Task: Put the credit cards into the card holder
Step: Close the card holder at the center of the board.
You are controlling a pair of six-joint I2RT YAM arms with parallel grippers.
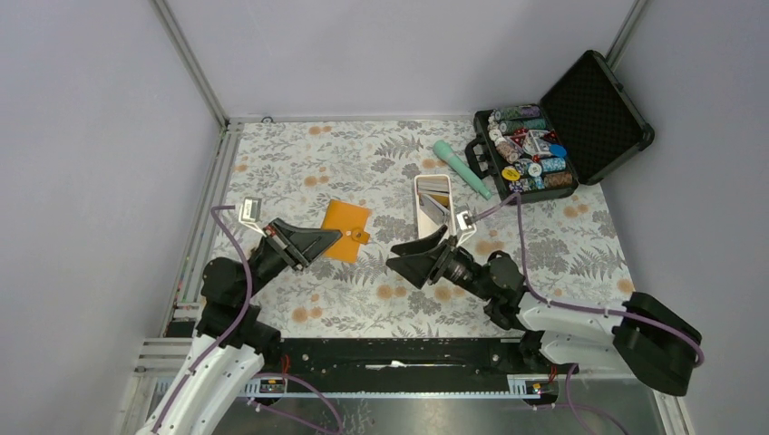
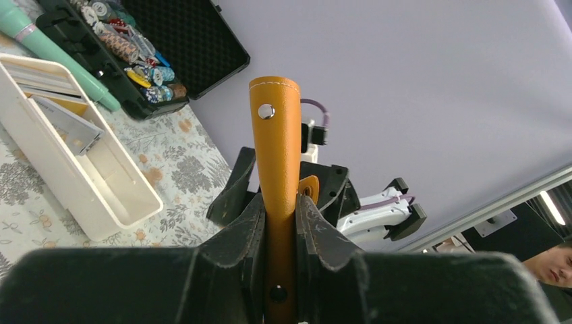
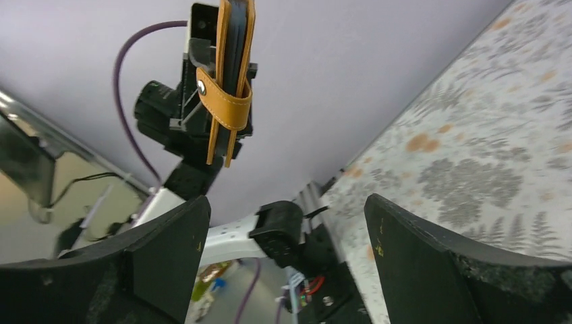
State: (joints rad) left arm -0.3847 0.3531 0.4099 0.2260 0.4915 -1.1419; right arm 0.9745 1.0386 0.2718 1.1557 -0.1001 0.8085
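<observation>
Clamping the card holder (image 2: 275, 135) mid-frame, my left gripper (image 2: 278, 202) sits narrow; my right gripper (image 3: 287, 236) gapes empty above floral tablecloth (image 1: 562, 245), grey walls (image 1: 408, 54).

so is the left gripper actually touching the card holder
Touching. The left wrist view shows the left gripper with its fingers pressed against both sides of the orange card holder, clamping it.

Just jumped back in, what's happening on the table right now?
The left gripper is shut on the orange card holder, holding it up roughly flat off the table. The holder looks closed, with its snap tab across the opening. The right gripper is open and empty, facing the holder. The credit cards sit in the white tray just beyond it; none is picked up yet.
</observation>
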